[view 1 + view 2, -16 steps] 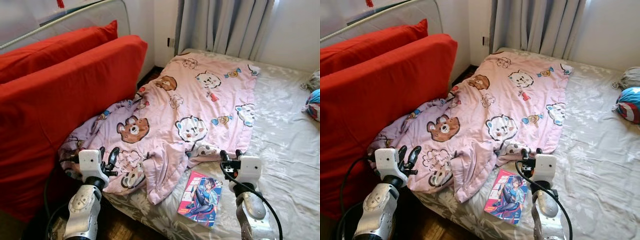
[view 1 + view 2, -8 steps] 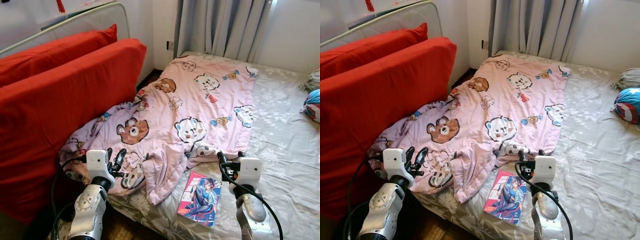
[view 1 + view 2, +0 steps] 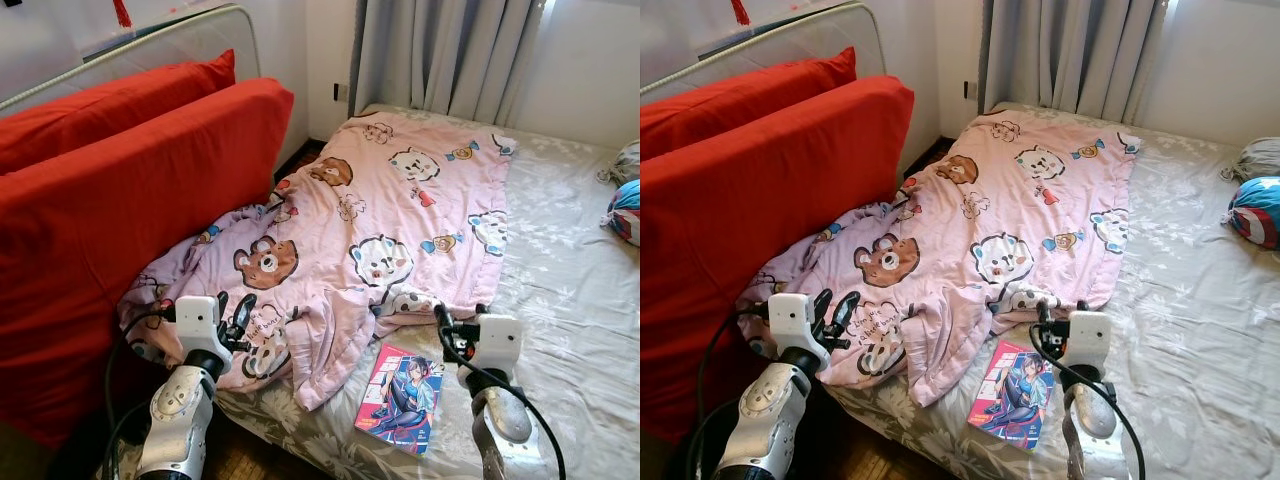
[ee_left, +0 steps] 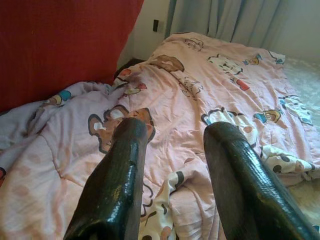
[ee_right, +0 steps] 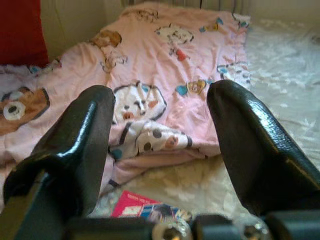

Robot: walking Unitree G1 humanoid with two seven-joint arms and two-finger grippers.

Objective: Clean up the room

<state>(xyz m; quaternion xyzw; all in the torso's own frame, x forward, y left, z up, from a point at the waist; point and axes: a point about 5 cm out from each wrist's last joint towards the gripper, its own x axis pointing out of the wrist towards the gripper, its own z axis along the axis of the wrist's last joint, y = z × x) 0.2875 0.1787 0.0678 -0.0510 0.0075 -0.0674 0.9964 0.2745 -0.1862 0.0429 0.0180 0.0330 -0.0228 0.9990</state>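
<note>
Both grippers (image 3: 233, 310) (image 3: 458, 318) open at blanket (image 3: 400, 210) edge

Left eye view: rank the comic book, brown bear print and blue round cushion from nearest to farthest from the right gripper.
From the right gripper:
1. Glossy comic book, just below-left on the sheet.
2. Brown bear print, left, on the pink blanket.
3. Blue round cushion, far right edge.

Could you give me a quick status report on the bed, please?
Left end effector open over pink blanket. Right end effector open beside comic book. Blanket crumpled, book uncollected. Nothing blocking.
</note>
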